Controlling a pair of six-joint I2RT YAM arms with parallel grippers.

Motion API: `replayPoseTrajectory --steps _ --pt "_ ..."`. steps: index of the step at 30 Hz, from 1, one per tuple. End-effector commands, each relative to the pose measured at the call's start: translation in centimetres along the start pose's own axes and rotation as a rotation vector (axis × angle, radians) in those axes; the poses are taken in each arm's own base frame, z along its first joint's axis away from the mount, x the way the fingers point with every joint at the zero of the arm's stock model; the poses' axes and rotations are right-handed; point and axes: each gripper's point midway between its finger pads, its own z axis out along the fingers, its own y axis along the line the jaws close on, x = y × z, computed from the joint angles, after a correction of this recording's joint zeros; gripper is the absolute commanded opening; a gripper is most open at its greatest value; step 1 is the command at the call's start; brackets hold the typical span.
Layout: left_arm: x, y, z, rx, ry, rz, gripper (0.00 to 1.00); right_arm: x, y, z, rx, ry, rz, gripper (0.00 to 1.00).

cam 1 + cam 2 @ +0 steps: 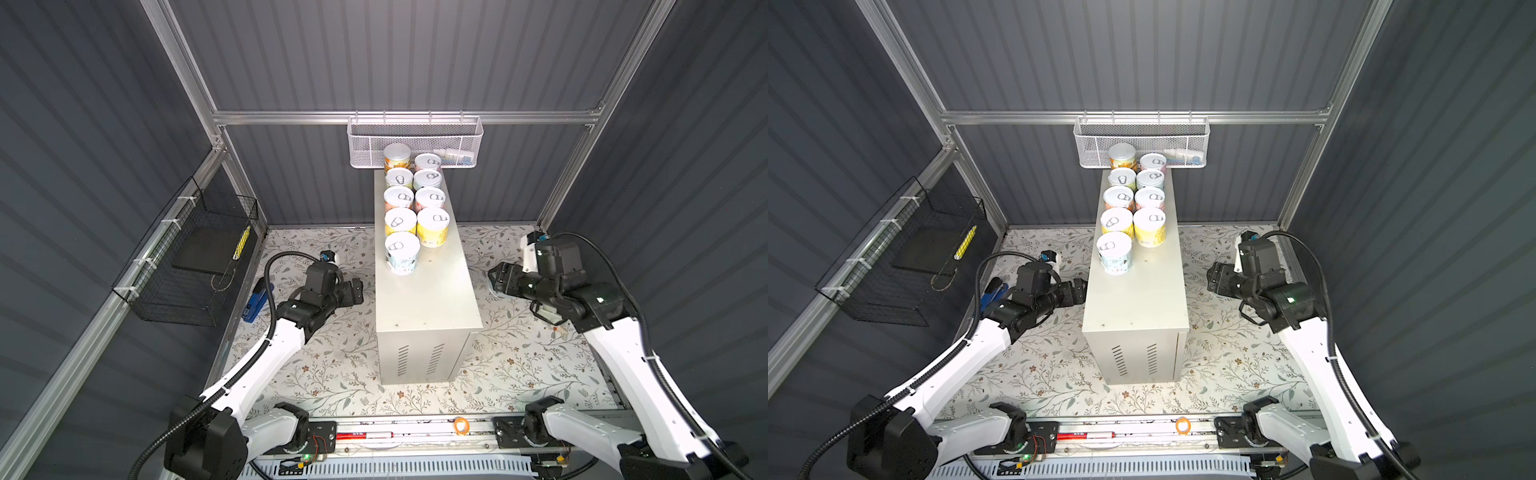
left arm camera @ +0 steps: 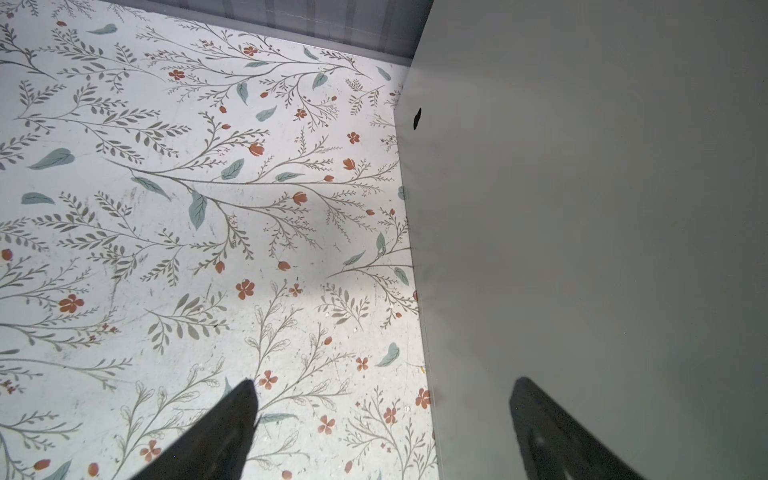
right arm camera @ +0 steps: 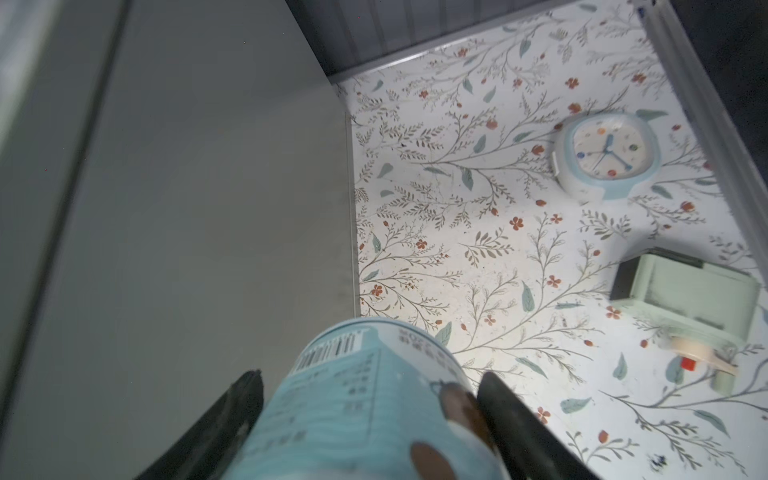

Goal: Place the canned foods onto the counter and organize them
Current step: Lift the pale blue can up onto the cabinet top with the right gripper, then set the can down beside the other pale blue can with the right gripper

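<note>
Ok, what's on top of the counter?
Nine cans in two rows at the far end of the counter; its near half is bare. Rear labels are mostly hidden by cans ahead.

Lit from above, brightest on the counter [image 1: 428, 299] top and on the floral surface [image 1: 332, 374] near its front edge, dim along the dark walls [image 1: 83, 124]. Soft-edged shadows across the floral surface in both wrist views. Lids [image 1: 401, 245] washed nearly white. Rails [image 1: 183, 62] bent toward the corners of both top views — wide-lens distortion. Blurred up close: the can [image 3: 365, 407] and the fingers [image 2: 216, 436].
</note>
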Motion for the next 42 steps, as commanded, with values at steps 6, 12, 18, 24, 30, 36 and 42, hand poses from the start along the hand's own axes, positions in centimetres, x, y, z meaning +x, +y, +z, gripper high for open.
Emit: replayPoseTrajectory --steps 6,12,18,24,30,36,42 --pt "-1.0 0.0 -0.9 0.0 -0.012 0.013 0.96 -3.4 2.1 -6.0 -0.019 -0.072 -0.081 0.0" --pt "-1.4 -0.2 -1.0 0.004 -0.018 0.012 0.96 -5.2 5.6 -7.9 -0.068 -0.036 -0.193 0.0" --pt "-1.4 -0.3 -0.9 0.01 -0.018 0.007 0.96 -6.1 9.9 -8.7 -0.141 -0.018 -0.289 0.0" --pt "-1.2 -0.2 -1.1 0.007 -0.021 0.01 0.96 -5.5 13.2 -8.0 -0.198 0.012 -0.352 0.0" --pt "-0.9 0.1 -1.4 0.0 -0.024 0.008 0.96 -4.4 15.2 -6.3 -0.225 0.051 -0.388 0.0" --pt "-0.6 0.3 -1.4 -0.007 -0.02 0.007 0.96 -3.6 16.2 -4.9 -0.242 0.087 -0.398 0.0" --pt "-0.2 0.7 -1.4 -0.018 -0.019 0.007 0.96 -2.7 16.9 -3.8 -0.244 0.122 -0.413 0.0"
